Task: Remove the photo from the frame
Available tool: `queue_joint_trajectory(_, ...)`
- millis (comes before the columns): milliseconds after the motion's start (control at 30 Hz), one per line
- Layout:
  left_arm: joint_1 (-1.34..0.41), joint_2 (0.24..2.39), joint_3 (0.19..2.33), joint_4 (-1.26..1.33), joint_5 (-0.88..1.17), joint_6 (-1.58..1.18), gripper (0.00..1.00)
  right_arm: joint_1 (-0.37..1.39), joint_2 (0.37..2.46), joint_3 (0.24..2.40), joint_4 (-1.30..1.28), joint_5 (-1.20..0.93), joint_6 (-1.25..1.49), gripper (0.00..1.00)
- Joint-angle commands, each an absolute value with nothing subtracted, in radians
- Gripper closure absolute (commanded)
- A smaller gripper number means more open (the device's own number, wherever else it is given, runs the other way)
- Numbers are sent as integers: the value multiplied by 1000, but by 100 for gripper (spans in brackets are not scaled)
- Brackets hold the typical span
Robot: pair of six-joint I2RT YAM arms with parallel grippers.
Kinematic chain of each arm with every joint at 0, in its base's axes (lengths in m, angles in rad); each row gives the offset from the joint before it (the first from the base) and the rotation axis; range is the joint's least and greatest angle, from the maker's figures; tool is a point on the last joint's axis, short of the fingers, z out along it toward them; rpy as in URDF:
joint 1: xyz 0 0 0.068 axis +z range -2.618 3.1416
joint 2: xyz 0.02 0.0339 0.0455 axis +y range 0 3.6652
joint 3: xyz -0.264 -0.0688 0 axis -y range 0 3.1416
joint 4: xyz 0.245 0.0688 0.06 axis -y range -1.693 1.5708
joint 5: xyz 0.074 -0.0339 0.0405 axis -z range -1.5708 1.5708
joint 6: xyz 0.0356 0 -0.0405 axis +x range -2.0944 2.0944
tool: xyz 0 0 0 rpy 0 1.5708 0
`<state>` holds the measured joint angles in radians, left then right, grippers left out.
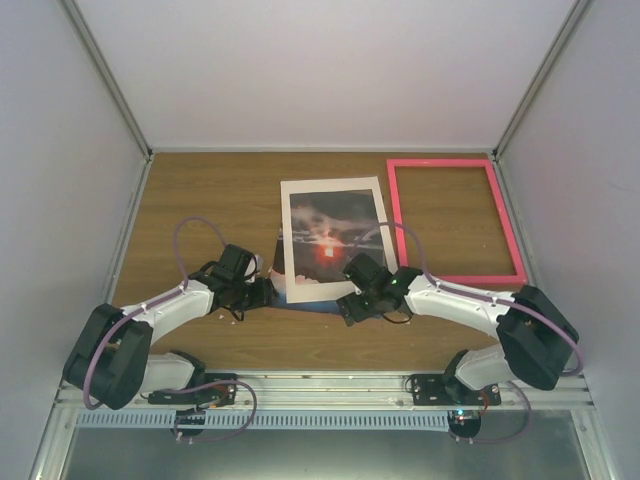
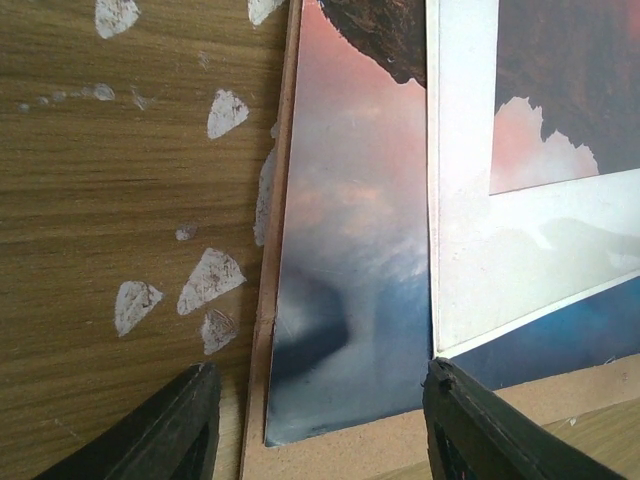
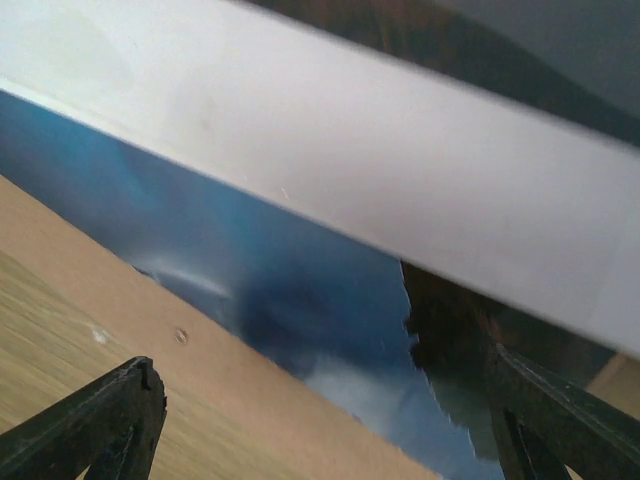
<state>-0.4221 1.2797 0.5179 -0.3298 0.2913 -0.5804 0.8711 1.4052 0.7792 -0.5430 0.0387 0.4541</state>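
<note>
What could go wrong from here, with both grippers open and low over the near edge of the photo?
1. The white mat lies skewed on the photo, so a pinch by the left gripper may take both sheets.
2. The photo lies flat on the backing board; the right gripper may crease its edge or drag the board.

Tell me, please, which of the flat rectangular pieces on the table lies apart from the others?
The pink frame, lying empty at the far right; the white mat, photo and brown backing board overlap in one pile at centre.
</note>
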Motion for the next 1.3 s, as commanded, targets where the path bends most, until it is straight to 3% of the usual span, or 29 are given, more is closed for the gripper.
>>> queue_joint_trajectory(0, -431, 1288, 501, -340, 305, -590, 43, 848, 1376, 722, -611, 3, 598, 12)
queue_joint_trajectory(533, -434, 1313, 490, -285, 340, -616, 43, 663, 1430, 645, -401, -110, 566, 11)
queue_joint_trajectory(967, -435, 1389, 549, -193, 324, -643, 43, 459, 1631, 865, -282, -131, 350, 12)
queue_joint_trajectory(1267, -426, 1337, 526, -219, 285, -667, 43, 456, 1556, 861, -365, -61, 334, 14)
